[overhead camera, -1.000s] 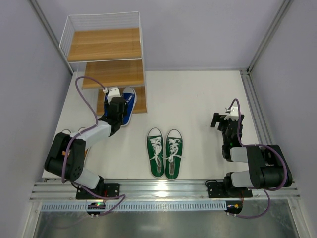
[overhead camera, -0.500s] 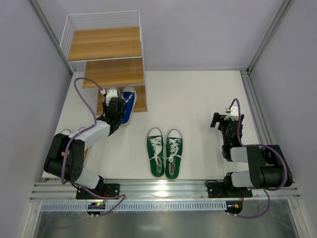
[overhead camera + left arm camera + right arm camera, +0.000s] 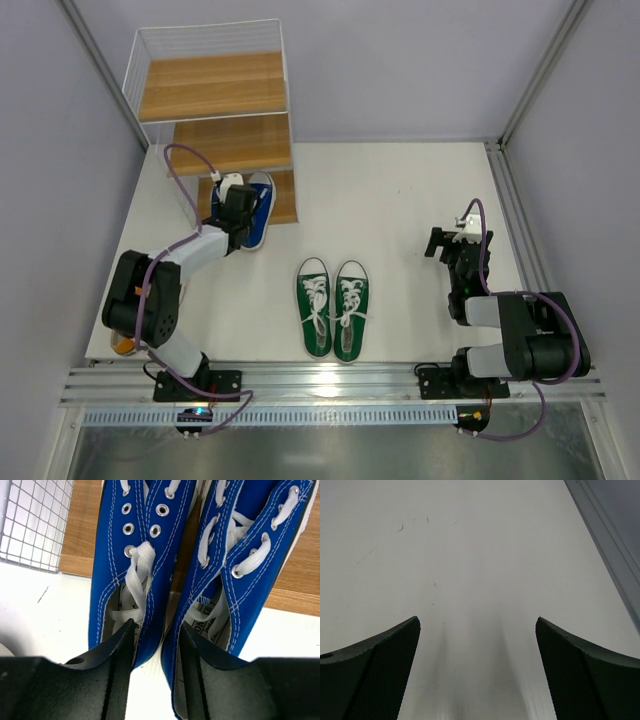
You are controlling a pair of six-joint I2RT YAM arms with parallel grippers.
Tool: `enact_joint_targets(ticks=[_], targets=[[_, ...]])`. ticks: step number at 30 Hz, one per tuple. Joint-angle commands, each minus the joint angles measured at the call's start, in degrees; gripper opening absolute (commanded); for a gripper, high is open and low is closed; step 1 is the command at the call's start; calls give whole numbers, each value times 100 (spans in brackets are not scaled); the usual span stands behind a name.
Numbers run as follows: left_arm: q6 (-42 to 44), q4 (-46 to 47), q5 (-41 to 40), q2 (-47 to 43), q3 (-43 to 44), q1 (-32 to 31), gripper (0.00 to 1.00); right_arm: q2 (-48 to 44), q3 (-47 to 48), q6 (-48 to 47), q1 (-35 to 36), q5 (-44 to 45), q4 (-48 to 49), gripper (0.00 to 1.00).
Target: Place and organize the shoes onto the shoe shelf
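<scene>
My left gripper is shut on the blue pair. In the left wrist view, one finger sits inside each shoe and the gripper pinches the two inner walls together. The toes lie over the lowest board of the shoe shelf, and the heels rest on the white table. The green pair lies side by side at the table's middle front. A small orange bit shows beside the left arm's base. My right gripper is open and empty above bare table.
The shelf's white wire frame stands just left of the blue pair. The upper two boards are bare. Grey walls close in both sides, and a metal rail runs along the right edge.
My left gripper has pushed the blue pair slightly back, together with the shelf, and the arm has stretched out. The right arm has not moved.
</scene>
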Motion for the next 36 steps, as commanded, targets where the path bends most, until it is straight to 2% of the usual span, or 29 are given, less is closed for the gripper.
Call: enact_joint_targets(ticks=[1,2,4,5,7,14,23,31,36], targets=[[-72,-351,198,78,230,125,39,-1,112,13,-18,-36,496,97],[-90,-360,224,70,239,151,37,7,112,22,-18,-45,505,97],[-99,-360,286,79,239,178,25,7,104,22,-18,-45,496,97],[-81,-342,312,70,230,178,12,7,103,13,-18,-45,496,97],[-72,-334,339,44,212,178,0,7,112,13,-18,-36,496,97],[-20,509,602,-368,-340,178,0,16,112,13,-18,-36,496,97],[428,2530,295,-756,-886,186,0,7,104,13,-18,-45,487,97],[613,2883,146,-642,-535,186,0,7,112,13,-18,-45,496,97],[570,3427,32,-554,-579,186,0,7,112,22,-18,-36,496,97]])
